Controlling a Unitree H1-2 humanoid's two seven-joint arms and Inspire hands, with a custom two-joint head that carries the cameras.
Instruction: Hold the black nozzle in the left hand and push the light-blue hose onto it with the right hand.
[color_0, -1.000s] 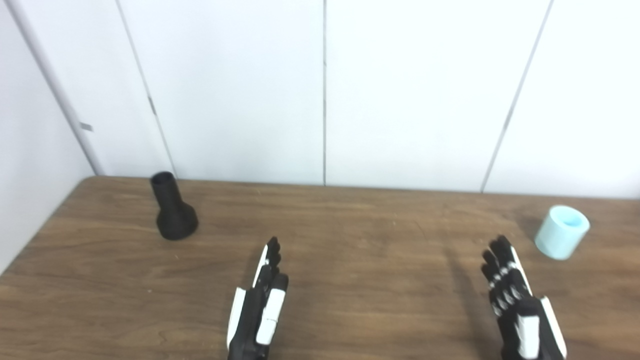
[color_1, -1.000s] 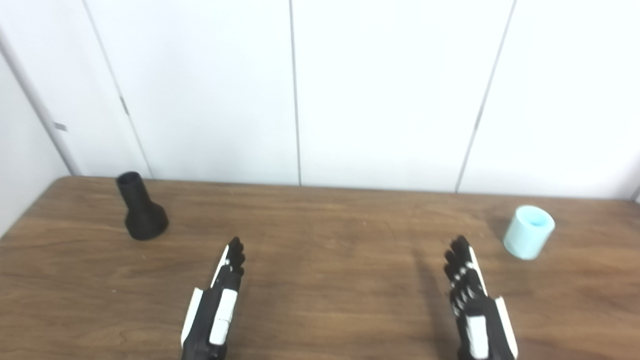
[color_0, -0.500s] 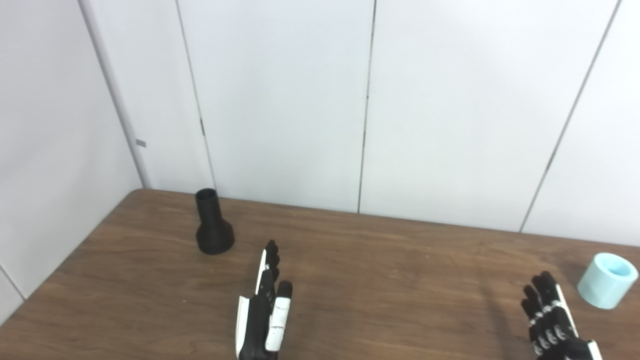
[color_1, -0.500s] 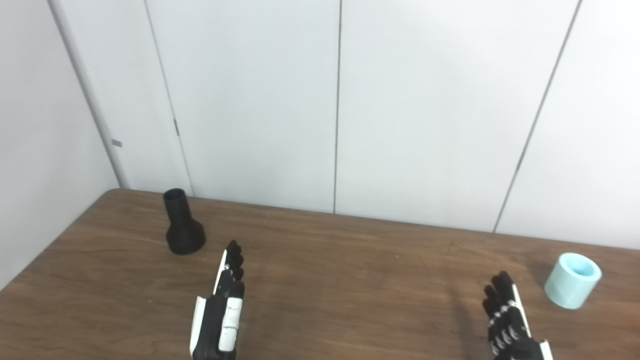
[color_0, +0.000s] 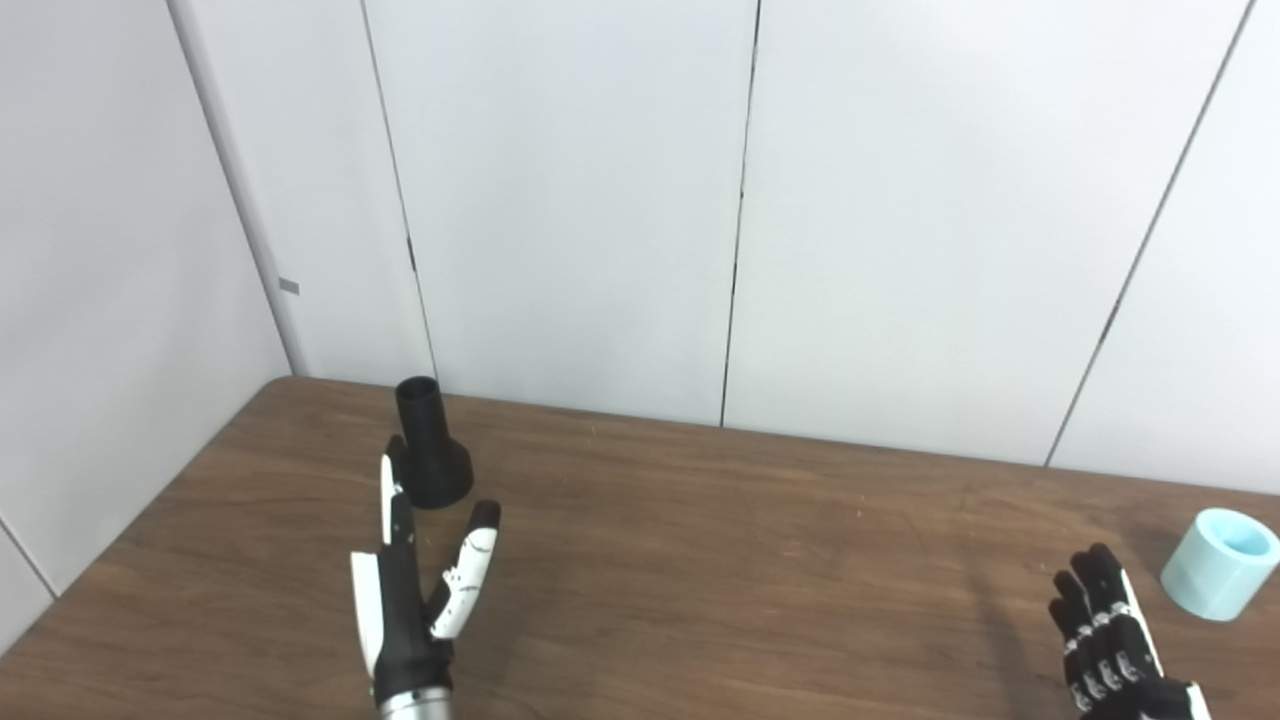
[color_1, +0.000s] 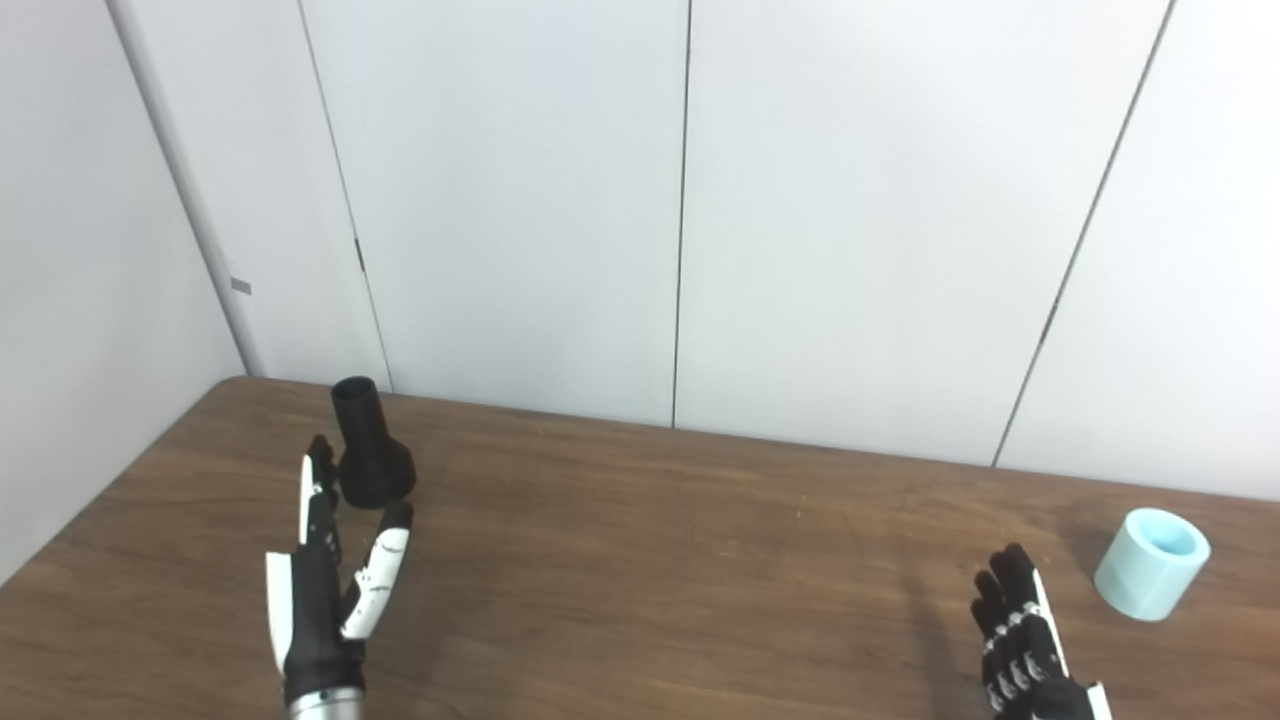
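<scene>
Left hand (color_0: 415, 590): spread wide, thumb out to one side, holding nothing. Black nozzle (color_0: 430, 457) standing up on the table (color_0: 700, 560), wide end down, just past the fingertips, close but not touching as far as can be seen. Right hand (color_0: 1115, 650): low at the edge, fingers out straight and close together, holding nothing. Blue hose (color_0: 1220, 563), a short round piece with its open end up, up and to the right of those fingertips, near but apart.
</scene>
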